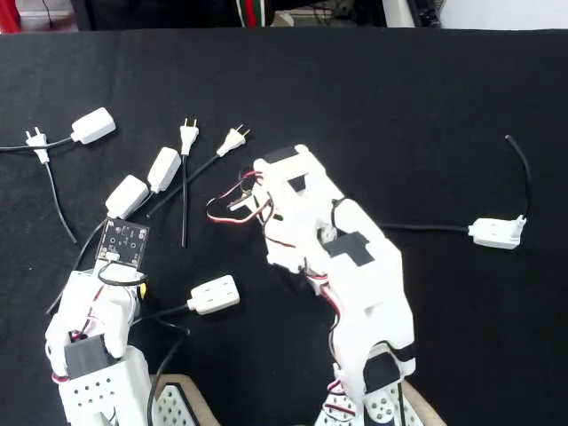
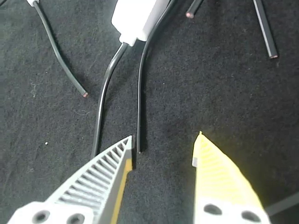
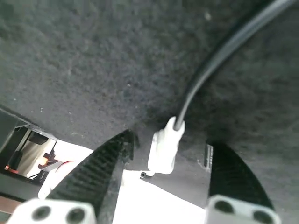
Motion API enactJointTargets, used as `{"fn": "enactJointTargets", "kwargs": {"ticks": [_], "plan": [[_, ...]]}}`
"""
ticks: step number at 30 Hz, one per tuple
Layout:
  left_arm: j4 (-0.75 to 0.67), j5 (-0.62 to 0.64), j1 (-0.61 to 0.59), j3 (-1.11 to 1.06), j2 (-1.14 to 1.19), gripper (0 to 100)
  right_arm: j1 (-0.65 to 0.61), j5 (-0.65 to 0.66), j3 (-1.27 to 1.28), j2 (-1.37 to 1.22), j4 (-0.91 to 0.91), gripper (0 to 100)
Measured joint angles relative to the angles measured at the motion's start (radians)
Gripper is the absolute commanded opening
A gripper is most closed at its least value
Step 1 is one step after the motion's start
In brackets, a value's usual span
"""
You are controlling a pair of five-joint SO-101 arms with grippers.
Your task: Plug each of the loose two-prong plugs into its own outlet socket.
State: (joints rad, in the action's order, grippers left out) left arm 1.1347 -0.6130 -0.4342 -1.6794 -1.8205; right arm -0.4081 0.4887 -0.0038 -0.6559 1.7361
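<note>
Plug (image 3: 166, 144) sits between the right gripper's (image 3: 170, 140) fingers (image 3: 107, 163), which stand apart with a gap on either side; nothing is clamped yet. Its cord (image 3: 219, 56) runs away over the mat (image 3: 93, 56). The left gripper (image 2: 165, 136) is likewise spread and empty above bare mat, with a socket (image 2: 135, 18) just ahead. We judge: centre on the plug's body, close squarely across it, leave the prongs free, and check cord slack before lifting toward a socket.
</note>
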Motion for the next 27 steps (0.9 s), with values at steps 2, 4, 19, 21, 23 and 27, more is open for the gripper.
{"fn": "enactJointTargets", "kwargs": {"ticks": [2,4,19,21,23,27], "plan": [[0.0,0.0,0.0,0.0,0.0,21,0.0,0.0,-0.005,-0.008,0.003,25.7],[0.0,0.0,0.0,0.0,0.0,21,-0.002,0.0,-0.012,-0.021,0.003,20.7],[0.0,0.0,0.0,0.0,0.0,21,0.041,0.002,-0.08,-0.051,0.003,3.5],[0.0,0.0,0.0,0.0,0.0,21,0.041,0.002,-0.08,-0.051,0.003,1.5],[0.0,0.0,0.0,0.0,0.0,21,0.04,-0.014,-0.086,-0.054,0.003,1.3],[0.0,0.0,0.0,0.0,0.0,21,0.04,-0.026,-0.087,-0.054,0.003,1.2]]}}
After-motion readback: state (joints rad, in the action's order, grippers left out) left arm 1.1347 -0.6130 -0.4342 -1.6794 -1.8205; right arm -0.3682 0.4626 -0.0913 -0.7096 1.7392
